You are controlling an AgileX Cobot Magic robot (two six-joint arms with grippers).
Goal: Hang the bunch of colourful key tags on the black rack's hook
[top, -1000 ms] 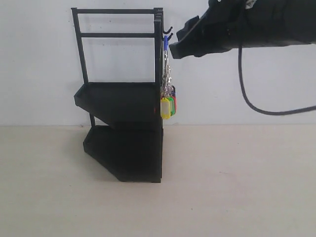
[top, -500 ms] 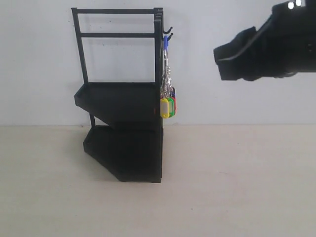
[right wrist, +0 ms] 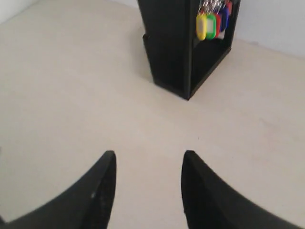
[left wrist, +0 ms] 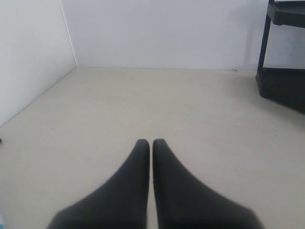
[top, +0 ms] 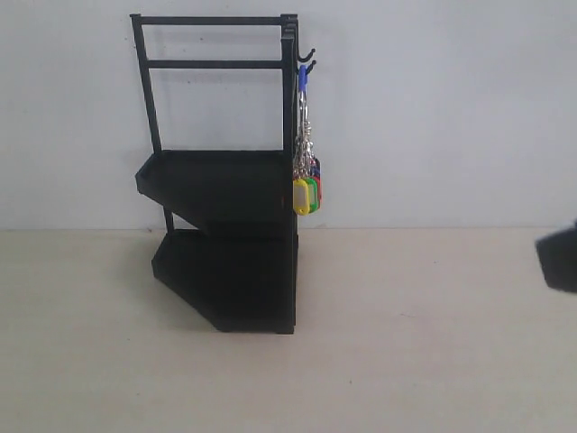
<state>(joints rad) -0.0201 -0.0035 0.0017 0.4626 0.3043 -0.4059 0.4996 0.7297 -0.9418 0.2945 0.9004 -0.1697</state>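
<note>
Exterior view: one colourful key tag bunch (top: 306,185) hangs on one black rack (top: 225,185); left pincer (left wrist: 151,143) closed, right pincer (right wrist: 150,153) parted.

Right end effector (right wrist: 147,160) backed off the hook (top: 308,59). 1 s back it was right beside the blue loop of the colourful key tag bunch (top: 306,185), up at the top of the black rack (top: 225,271). 0.5 s back it was well clear to the right and a bit lower. By the last frame it had dropped only a little, and only a dark sliver of the right arm (top: 561,257) showed at the exterior view's right edge
</note>
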